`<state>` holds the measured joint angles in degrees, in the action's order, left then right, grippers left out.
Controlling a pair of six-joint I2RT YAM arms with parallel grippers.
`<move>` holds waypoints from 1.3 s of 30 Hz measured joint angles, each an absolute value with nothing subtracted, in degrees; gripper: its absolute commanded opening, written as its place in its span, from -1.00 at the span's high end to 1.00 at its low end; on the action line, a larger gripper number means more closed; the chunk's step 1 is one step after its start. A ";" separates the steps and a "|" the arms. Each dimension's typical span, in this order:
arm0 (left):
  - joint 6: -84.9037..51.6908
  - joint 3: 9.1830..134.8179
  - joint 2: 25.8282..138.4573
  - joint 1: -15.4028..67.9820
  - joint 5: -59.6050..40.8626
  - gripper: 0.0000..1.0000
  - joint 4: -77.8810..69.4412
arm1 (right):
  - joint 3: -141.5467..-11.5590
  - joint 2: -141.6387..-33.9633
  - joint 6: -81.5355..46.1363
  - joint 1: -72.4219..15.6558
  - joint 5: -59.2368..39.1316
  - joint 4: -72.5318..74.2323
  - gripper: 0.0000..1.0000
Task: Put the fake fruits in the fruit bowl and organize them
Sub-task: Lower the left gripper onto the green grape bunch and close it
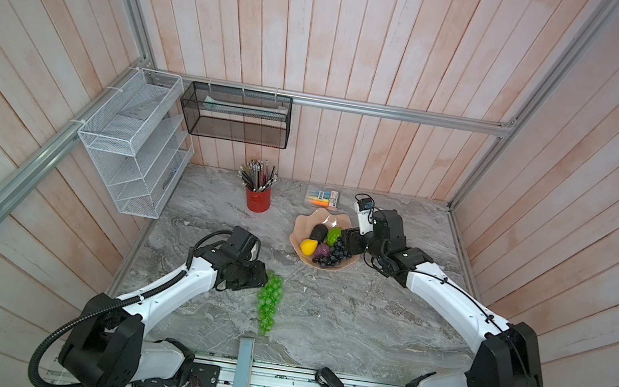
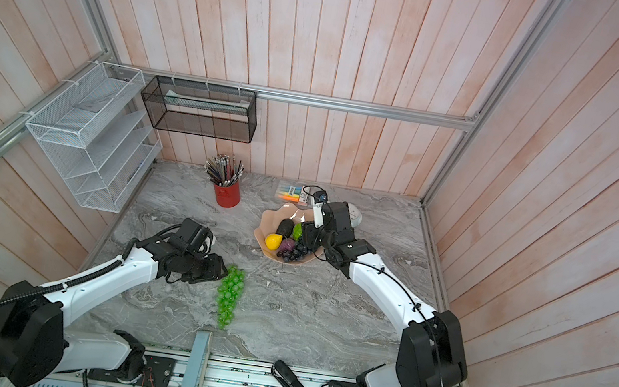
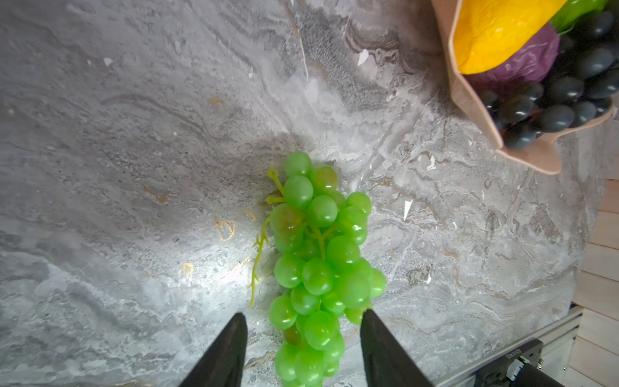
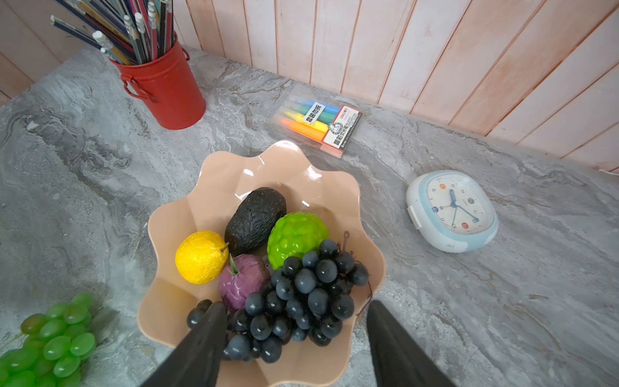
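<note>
Left gripper (image 3: pixel 303 313) stands spread, its fingers (image 3: pixel 227 351) on either side of the translucent green grape bunch (image 1: pixel 268 302). One tip is just beside the berries and the other a little apart, so nothing is pinched yet. In a top view the bunch lies on the marble table (image 1: pixel 341 326) in the lower middle of the frame, apart from the fruit bowl (image 1: pixel 323 217), which sits nearer the middle and a little to the right.

The right gripper (image 4: pixel 296 302) is likewise spread, over the black-purple grape bunch (image 4: pixel 311 291), and holds nothing. That bunch, the avocado (image 4: pixel 256 219), the bumpy lime-green ball (image 4: pixel 296 234), the yellow ball (image 4: pixel 201 256) and the purple ball (image 4: pixel 241 281) already lie in the bowl.

The green bunch looks like light plastic, with glossy berries on thin, bendy stalks. It will probably sag and swing when lifted, and a single berry could squirt out of a pinch. The surest hold seems to be across the thick part of the cluster, where several berries pack together, closed gently. The bowl also looks light enough to slide if it is bumped.
</note>
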<state>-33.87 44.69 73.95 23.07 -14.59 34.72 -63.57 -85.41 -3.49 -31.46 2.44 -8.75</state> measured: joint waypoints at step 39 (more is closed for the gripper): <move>-35.92 35.00 69.19 18.92 -21.61 0.17 17.17 | -66.59 -93.49 -2.98 -37.06 2.96 -12.47 -0.25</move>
<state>-35.92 35.00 69.19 18.92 -21.61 17.17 -66.59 -93.49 -2.98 -37.06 2.96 -12.47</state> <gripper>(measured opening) 0.404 0.626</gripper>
